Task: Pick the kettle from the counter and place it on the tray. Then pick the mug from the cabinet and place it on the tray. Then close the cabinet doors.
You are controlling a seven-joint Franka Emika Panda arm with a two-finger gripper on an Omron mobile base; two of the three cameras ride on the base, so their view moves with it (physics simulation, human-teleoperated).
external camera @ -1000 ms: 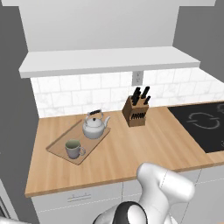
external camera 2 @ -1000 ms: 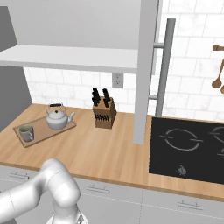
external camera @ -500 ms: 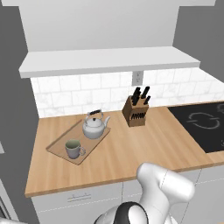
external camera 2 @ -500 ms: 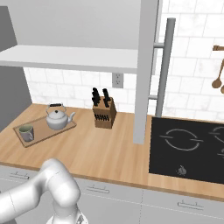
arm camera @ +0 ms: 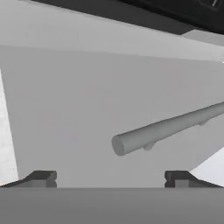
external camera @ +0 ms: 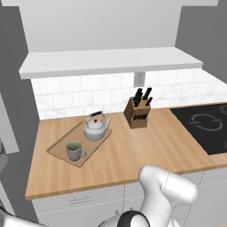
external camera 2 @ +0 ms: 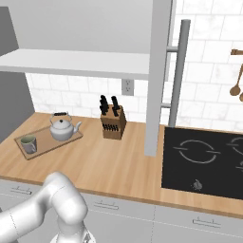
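Observation:
The silver kettle (external camera: 95, 129) and the grey mug (external camera: 74, 150) both stand on the wooden tray (external camera: 60, 148), at the left of the counter (external camera: 133, 155). From the right base view they appear as kettle (external camera 2: 62, 128), mug (external camera 2: 28, 144) and tray (external camera 2: 45, 140). Above them is the cabinet (external camera: 111, 62) with its white shelf floor. One cabinet door (external camera 2: 159, 76) stands open edge-on, bar handle (external camera 2: 178, 66) beside it. My gripper (arm camera: 111, 179) is open, fingertips (arm camera: 41, 178) wide apart, facing a flat grey panel with a bar handle (arm camera: 166, 129), apart from it.
A knife block (external camera: 137, 113) stands at the back of the counter against the tiled wall. A black cooktop (external camera 2: 204, 161) takes up the counter's right end. Wooden utensils (external camera 2: 236, 80) hang on the wall at far right. Drawer fronts (external camera 2: 142, 218) run below the counter.

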